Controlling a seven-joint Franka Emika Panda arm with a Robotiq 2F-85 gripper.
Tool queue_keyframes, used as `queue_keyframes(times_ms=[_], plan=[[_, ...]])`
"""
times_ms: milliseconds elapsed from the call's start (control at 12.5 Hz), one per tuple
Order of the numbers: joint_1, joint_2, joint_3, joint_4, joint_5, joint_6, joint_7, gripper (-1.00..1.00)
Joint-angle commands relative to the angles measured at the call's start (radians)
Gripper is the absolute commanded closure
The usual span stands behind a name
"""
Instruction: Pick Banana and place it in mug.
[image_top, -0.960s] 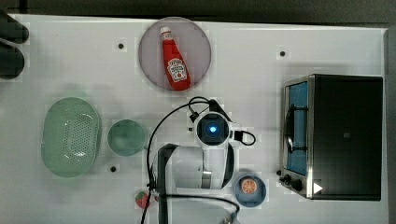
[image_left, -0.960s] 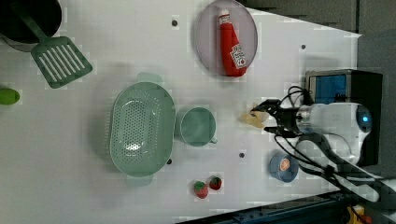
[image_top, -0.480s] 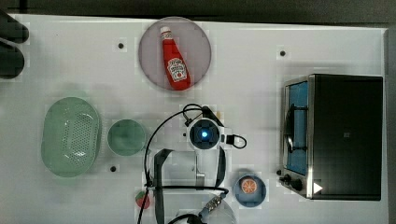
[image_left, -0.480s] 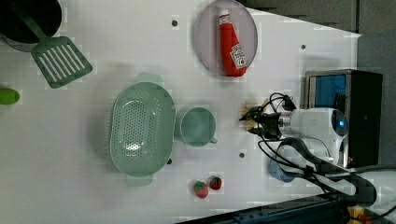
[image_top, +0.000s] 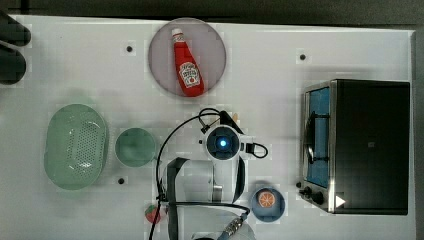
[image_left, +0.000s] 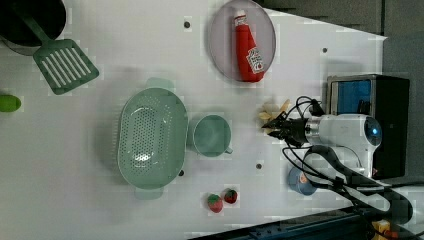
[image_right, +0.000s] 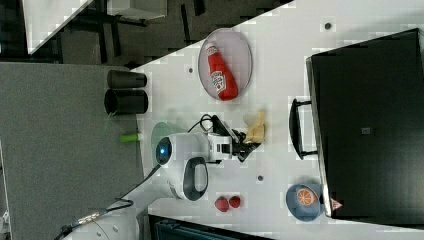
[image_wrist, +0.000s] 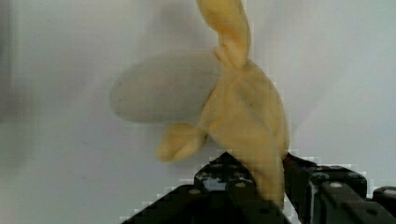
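The banana (image_wrist: 247, 107), a small pale yellow peeled piece with curled skin flaps, lies on the white table (image_top: 300, 100). It also shows in the left view (image_left: 272, 111) and in the right view (image_right: 256, 127). My gripper (image_wrist: 261, 179) has come down over its near end, and the black fingers (image_wrist: 299, 175) press on both sides of the yellow skin. In the left view, the gripper (image_left: 274, 127) is at the banana's edge. The teal mug (image_top: 135, 146) stands upright and apart, toward the top view's left; in the left view, the mug (image_left: 212, 135) sits beside the basket.
A ketchup bottle (image_top: 187, 70) lies on a grey plate. A pale green perforated basket (image_top: 75, 145) is beside the mug. A toaster oven (image_top: 360, 145), a blue bowl with an orange slice (image_top: 267, 202), two strawberries (image_left: 222, 199) and a green spatula (image_left: 65, 62) are around.
The fingers have gone from wide open to closed in on the banana. The hand has settled lower over it, hardly shifting sideways.
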Motion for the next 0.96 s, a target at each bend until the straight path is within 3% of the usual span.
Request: queue_keyframes(times_ms=[80, 400, 640, 960], plan=[[-0.018, -0.170, -0.037, 0.025, 0.004, -0.117, -0.027, 0.46], [-0.019, -0.437, -0.066, 0.125, 0.003, -0.522, -0.028, 0.46], [-0.013, -0.540, -0.055, 0.203, 0.003, -0.764, -0.026, 0.46], [0.006, -0.612, 0.048, 0.226, 0.004, -0.801, 0.100, 0.46]])
